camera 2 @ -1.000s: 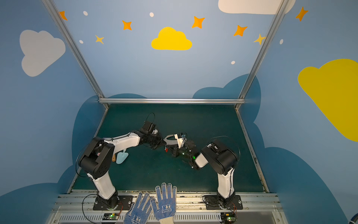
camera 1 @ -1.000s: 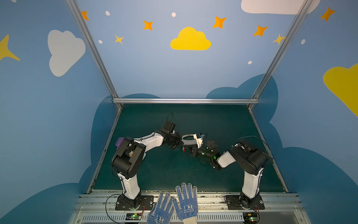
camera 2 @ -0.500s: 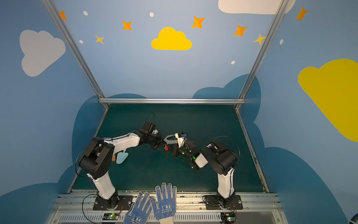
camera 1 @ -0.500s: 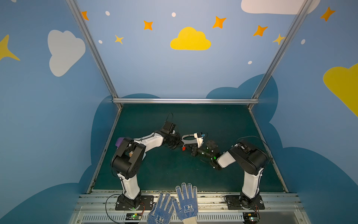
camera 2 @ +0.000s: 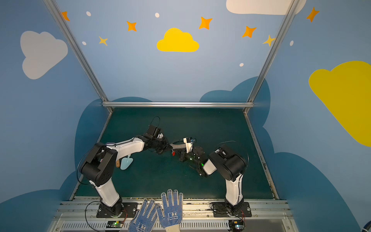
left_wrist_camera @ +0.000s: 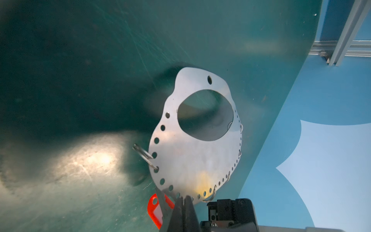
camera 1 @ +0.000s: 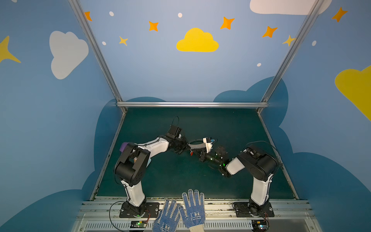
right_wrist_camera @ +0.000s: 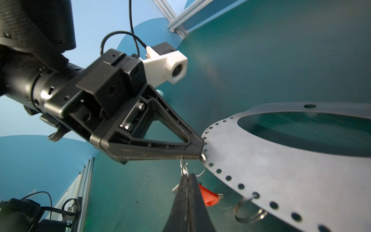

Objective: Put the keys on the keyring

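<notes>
The keyring (left_wrist_camera: 192,160), a flat grey plate with a large oval hole and small rim holes, hangs in the air over the mat, also visible in a top view (camera 1: 197,147). My left gripper (left_wrist_camera: 185,197) is shut on its rim beside a wire split ring (right_wrist_camera: 203,156). Just under that rim are the keys (right_wrist_camera: 207,195), a silver key with a red tag (left_wrist_camera: 154,209). My right gripper (right_wrist_camera: 188,175) is shut on them, with a small wire ring at its fingertips. In both top views the two grippers meet mid-table, left (camera 2: 169,147) and right (camera 2: 180,157).
A pale blue toy shovel (camera 2: 126,162) lies on the green mat (camera 1: 200,124) under the left arm, beside a purple object (camera 1: 123,147). Two blue gloves (camera 1: 180,213) rest on the front rail. More split rings (right_wrist_camera: 249,213) hang from the plate's rim.
The red tag has stayed in sight below the plate between the two grippers. Both arms shifted only slightly and both grips stayed shut.
</notes>
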`<action>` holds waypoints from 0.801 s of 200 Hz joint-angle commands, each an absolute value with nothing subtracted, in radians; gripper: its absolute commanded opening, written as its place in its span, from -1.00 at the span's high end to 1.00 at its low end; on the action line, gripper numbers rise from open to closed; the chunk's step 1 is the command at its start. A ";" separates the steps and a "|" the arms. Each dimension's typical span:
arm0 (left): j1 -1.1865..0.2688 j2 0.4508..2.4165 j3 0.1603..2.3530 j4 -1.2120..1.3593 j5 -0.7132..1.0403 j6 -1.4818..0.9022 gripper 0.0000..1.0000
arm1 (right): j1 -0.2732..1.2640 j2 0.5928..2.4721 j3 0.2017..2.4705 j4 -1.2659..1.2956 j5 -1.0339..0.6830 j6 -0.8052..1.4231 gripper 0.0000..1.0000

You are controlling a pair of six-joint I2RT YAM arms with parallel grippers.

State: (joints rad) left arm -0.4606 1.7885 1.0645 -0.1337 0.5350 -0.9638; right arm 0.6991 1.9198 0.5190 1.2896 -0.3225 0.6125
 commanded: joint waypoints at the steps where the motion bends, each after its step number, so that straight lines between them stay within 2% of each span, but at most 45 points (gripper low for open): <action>1: -0.451 1.758 1.046 -0.141 0.532 -0.959 0.92 | 0.685 1.905 0.499 1.354 -0.285 0.620 1.00; 131: -0.465 1.751 1.025 -0.115 0.562 -0.971 0.92 | 0.691 1.868 0.505 1.407 -0.263 0.612 1.00; 160: -0.467 1.741 1.019 -0.118 0.568 -0.974 0.75 | 0.692 1.851 0.515 1.404 -0.264 0.602 1.00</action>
